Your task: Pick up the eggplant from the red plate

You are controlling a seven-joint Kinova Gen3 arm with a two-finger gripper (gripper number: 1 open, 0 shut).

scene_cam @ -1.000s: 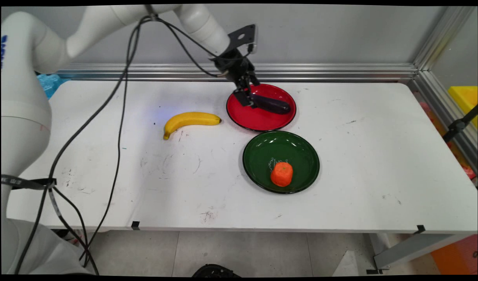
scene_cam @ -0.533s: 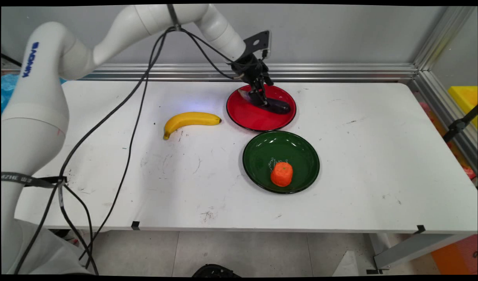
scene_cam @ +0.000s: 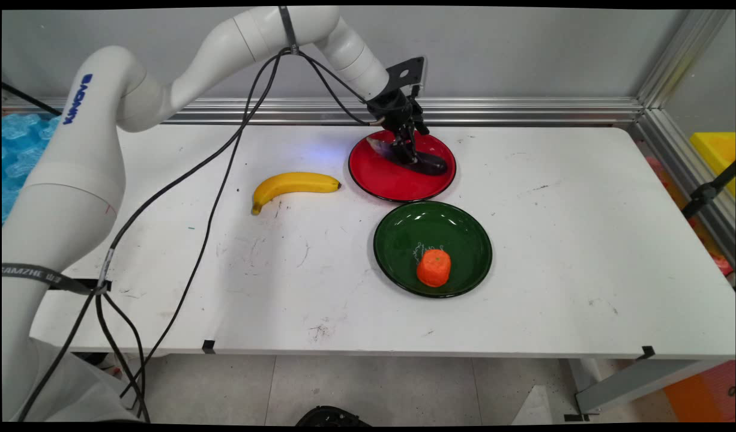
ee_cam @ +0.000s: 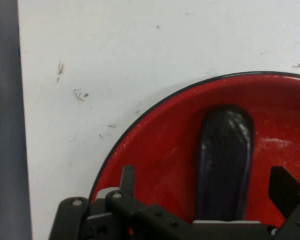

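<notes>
A dark purple eggplant (scene_cam: pixel 428 162) lies on the red plate (scene_cam: pixel 385 178) at the back of the table. My gripper (scene_cam: pixel 404 155) hangs low over the plate, above the eggplant's left half. In the hand view the eggplant (ee_cam: pixel 225 150) runs up from the bottom edge between the two fingers. One finger (ee_cam: pixel 127 175) stands to its left and the other to its right, both apart from it over the red plate (ee_cam: pixel 160 145). The gripper (ee_cam: pixel 206 179) is open and holds nothing.
A green plate (scene_cam: pixel 404 231) with an orange fruit (scene_cam: pixel 434 267) in it sits just in front of the red plate. A yellow banana (scene_cam: pixel 290 183) lies on the table left of the red plate. Black cables hang from the arm over the table's left half.
The gripper has shifted right from the red plate's left side to over the eggplant and turned. The eggplant, the plates, the banana and the orange fruit have stayed put.
</notes>
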